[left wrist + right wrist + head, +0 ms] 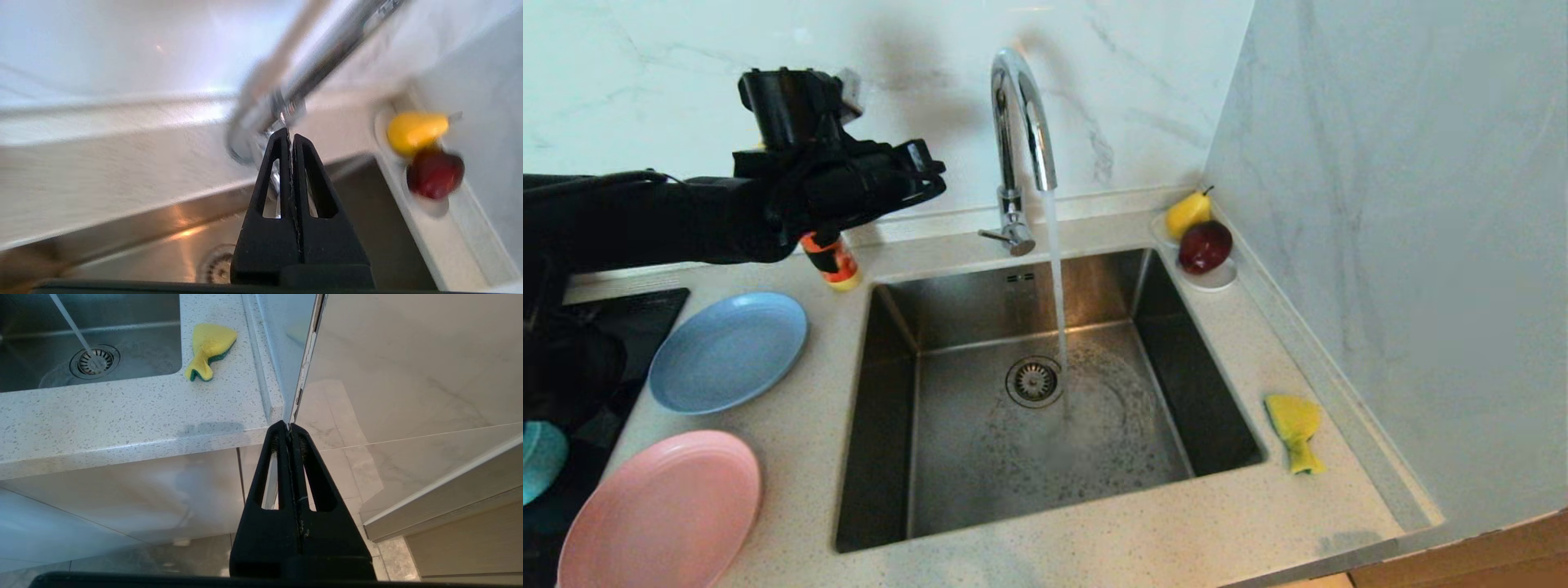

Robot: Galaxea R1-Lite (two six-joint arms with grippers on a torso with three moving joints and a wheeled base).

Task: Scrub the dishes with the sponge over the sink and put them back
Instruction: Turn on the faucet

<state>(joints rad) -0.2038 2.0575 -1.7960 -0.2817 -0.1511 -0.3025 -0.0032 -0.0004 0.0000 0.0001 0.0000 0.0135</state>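
Running water falls from the tap (1021, 122); the left gripper (927, 175), upper left, fingers together and empty, is best opened and lowered squarely onto the blue plate (727, 351); the right gripper (289, 430) is parked, pressed together.

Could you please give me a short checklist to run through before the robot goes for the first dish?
1. Water running from the tap into the sink: ok.
2. Sponge within sight, on the counter right of the sink: ok.
3. Blue plate and pink plate lying free on the counter left of the sink: ok.
4. Left tool empty, shut, raised near the tap: ok; must open before any grasp.
5. Right tool shut, empty, parked above counter height, past the counter's right end: ok.
6. Teal bowl only partly in view: cannot tell.
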